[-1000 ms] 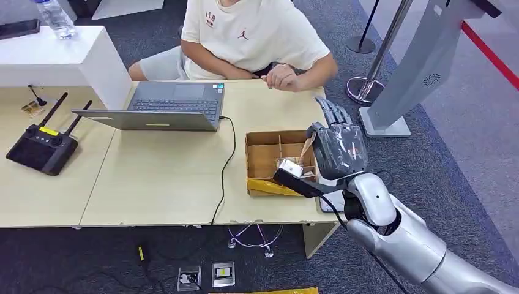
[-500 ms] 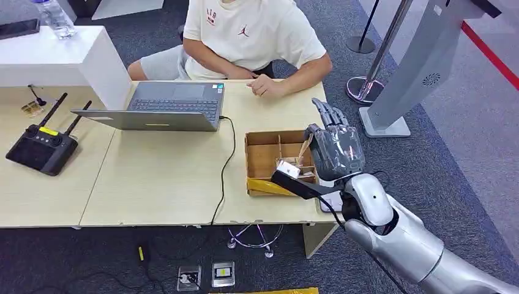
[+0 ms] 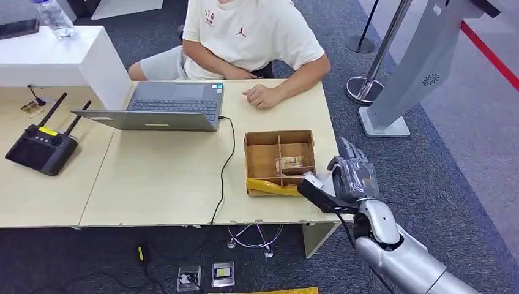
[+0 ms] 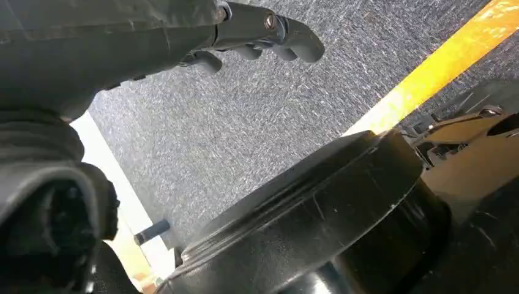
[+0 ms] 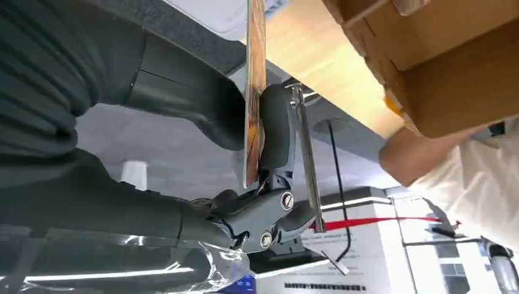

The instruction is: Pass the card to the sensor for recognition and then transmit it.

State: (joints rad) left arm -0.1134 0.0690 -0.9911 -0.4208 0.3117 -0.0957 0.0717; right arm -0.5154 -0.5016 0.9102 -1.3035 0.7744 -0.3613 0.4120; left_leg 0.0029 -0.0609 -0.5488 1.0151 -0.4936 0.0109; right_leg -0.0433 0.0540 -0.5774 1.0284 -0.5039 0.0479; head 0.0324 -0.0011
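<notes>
The card (image 5: 253, 92) is pinched edge-on between the thumb and a dark finger of the right hand (image 3: 350, 177), which hangs at the lower right of the head view, just past the right edge of the desk (image 3: 165, 177) and beside the cardboard box (image 3: 280, 160) with its dividers. From the wrist camera the grip looks thin: the fingers (image 5: 275, 131) close on one narrow strip of the card, and the rest of it sticks out free towards the desk edge. I'd say the worry from here is the card slipping or twisting in that pinch as the arm swings, or its free end catching the desk edge or the box wall, which would knock it loose. A pale flat plate (image 3: 333, 202) on the desk corner below the hand may be the sensor, but I cannot tell for certain; if the card comes in tilted or too far off, it may simply not read. A person (image 3: 251, 33) sits across the desk with a hand (image 3: 262, 96) resting near the laptop (image 3: 160, 107). The left hand (image 4: 245, 33) hangs over grey carpet, fingers loosely curled, holding nothing.
</notes>
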